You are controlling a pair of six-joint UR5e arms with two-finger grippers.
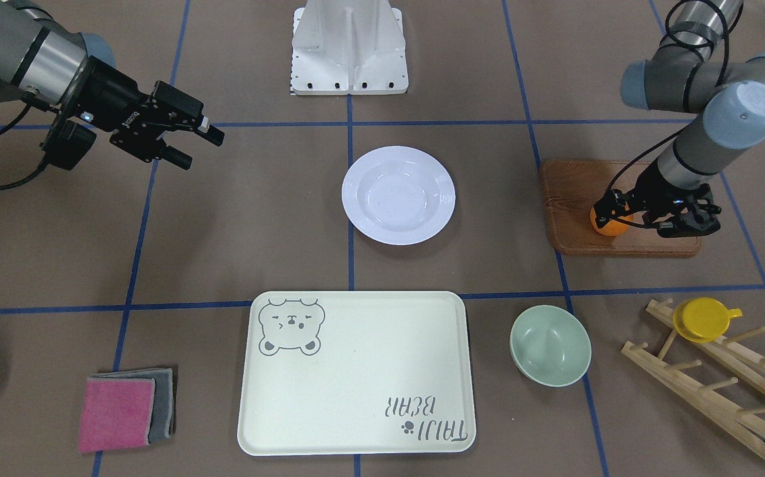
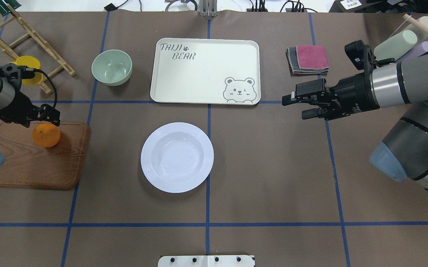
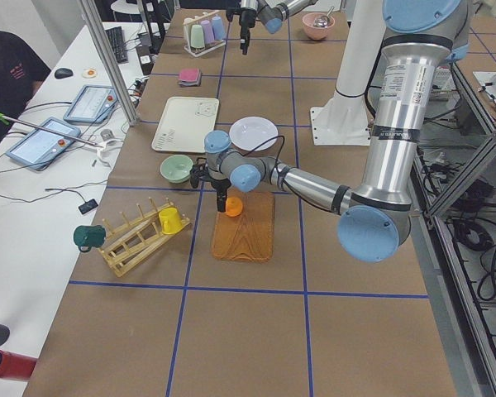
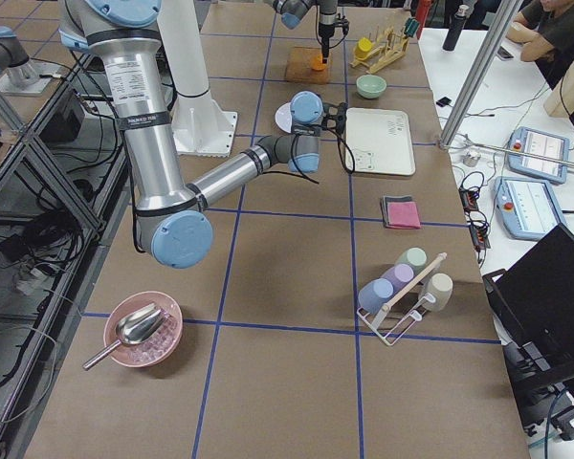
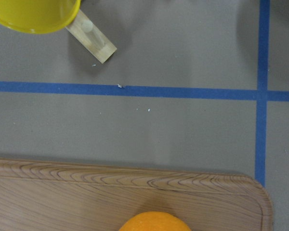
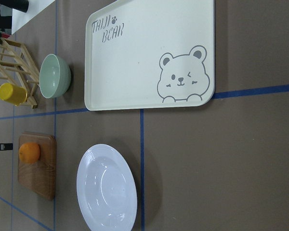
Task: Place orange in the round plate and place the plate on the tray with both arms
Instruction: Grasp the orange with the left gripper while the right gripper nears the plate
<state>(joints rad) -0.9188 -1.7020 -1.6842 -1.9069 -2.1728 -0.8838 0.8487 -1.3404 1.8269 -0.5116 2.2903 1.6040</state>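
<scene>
Jaws of the left gripper [image 2: 44, 119] point straight down at the orange [image 2: 46, 135], right over its top. They are wide open, not clamping it. In the left wrist view only the fruit's top shows, at the bottom edge. Orange sits on the brown wooden board [image 2: 32, 167], near the board's far edge, at the bench's [image 2: 273, 167] left end.

Right gripper [image 2: 298, 106] has its jaws spread apart, gripping nothing, held in the air and aimed sideways toward the bench middle, near the tray's bear-face corner.

Round plate [image 2: 177, 157] lies flat mid-bench, well apart from the orange and the board, on the robot's side of the tray [image 2: 199, 78], not touching it. Tray lies flat toward the far edge.

Pale green bowl [image 2: 111, 67] stands just left of the tray. Yellow cup [image 2: 28, 66] hangs on the wooden rack [image 2: 32, 35] beyond the board. Pink and grey cloths [image 2: 309, 58] are stacked right of the tray.
</scene>
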